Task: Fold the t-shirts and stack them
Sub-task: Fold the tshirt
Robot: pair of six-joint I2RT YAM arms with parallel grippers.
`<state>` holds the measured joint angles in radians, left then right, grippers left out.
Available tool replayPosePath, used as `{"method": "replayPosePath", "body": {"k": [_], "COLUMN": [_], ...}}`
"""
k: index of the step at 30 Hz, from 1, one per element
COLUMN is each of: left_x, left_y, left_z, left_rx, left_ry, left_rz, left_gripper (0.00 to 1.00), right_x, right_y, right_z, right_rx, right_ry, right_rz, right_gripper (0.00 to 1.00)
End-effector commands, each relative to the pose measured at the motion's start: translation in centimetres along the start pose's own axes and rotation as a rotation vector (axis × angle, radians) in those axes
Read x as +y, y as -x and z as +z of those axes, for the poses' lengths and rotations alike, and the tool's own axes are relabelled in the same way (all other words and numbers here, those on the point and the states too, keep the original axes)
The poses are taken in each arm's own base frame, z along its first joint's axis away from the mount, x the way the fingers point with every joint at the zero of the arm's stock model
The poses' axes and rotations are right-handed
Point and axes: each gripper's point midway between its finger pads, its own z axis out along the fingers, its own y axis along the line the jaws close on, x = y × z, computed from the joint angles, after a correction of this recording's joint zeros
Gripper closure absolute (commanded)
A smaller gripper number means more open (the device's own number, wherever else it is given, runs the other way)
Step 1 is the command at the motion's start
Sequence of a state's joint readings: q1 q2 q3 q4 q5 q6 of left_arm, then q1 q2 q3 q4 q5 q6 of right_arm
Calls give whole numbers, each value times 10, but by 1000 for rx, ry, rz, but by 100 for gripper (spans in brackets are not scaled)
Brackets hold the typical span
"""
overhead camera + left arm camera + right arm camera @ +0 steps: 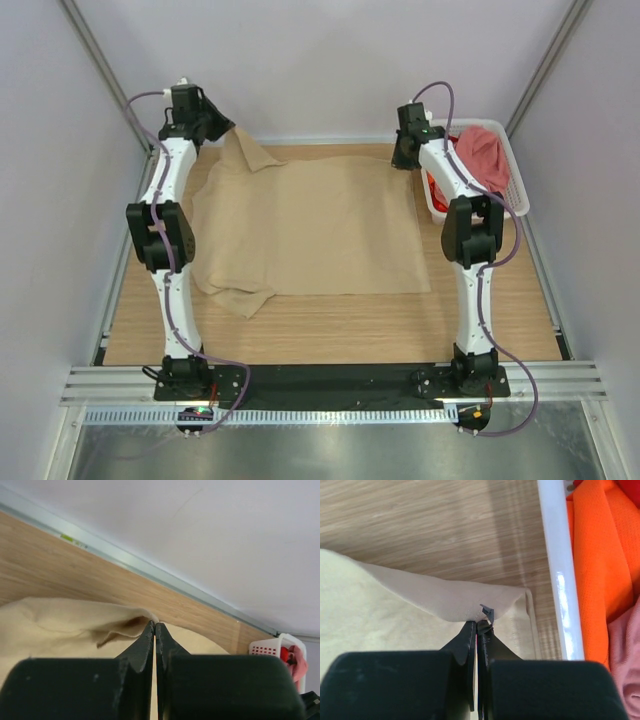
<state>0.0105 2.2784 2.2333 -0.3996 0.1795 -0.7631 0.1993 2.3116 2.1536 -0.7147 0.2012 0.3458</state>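
Observation:
The beige-tan t-shirt (310, 225) lies spread flat on the wooden table. My left gripper (222, 131) is shut on its far left corner, lifting a peak of cloth (100, 625); the left gripper (155, 625) shows its tips pinched together. My right gripper (405, 155) is shut on the far right corner of the same shirt (470, 605); the right gripper (478, 623) pinches the hem. The dusty pink t-shirt (483, 155) and the bright orange t-shirt (590, 570) lie in the white basket (515, 190).
The white lattice basket stands at the far right of the table, right beside my right gripper; its rim (559, 570) runs close to the shirt corner. A metal rail (150, 572) and white wall bound the table's far edge.

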Motion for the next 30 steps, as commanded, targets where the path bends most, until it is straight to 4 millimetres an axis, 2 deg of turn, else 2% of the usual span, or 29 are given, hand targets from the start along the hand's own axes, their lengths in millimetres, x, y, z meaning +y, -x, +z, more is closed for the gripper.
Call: {"method": "replayPosePath", "body": {"k": [1,4,9,12,15,16,19,21,23,25,26,30], "left_x": [-7,-1,9,24,29,36,45,51,56,54,62,66], "left_y": [-2,-12,-19,-34,-33,-39,-41,-44,-58,-65,-77,-90], "left_z": [-19,-37,-76,-97,-116,-120,-140,-149,-160,-167,-168,-179], "left_rx": [12,41,82,160,172,190,198,206,240,260,288,316], "left_ry": [-2,31,108,182,210,227,239,254,270,257,271,282], "left_rz": [-12,-17,-32,-46,-52,-63,-103,-115,-122,-134,-145,-146], "left_gripper": [100,100,100,100,100,100,100,100,100,100,100,100], "right_x": [-3,-6,-22,-37,-39,-41,-44,-47,-49,-51,-52,-52], "right_y": [16,12,2,0,-1,-1,0,-1,-3,-3,-4,-7], "right_z": [-10,-14,-20,-25,-31,-32,-35,-38,-39,-41,-42,-43], "right_rx": [-21,-2,56,81,98,101,101,107,116,119,123,134], "right_ry": [18,22,-8,-30,-23,-23,-23,-29,-36,-43,-46,-45], "right_rz": [14,0,-11,-10,-20,-21,-12,-11,-8,-9,-7,-8], "right_gripper": [99,99,99,99,99,99,99,99,99,99,99,99]}}
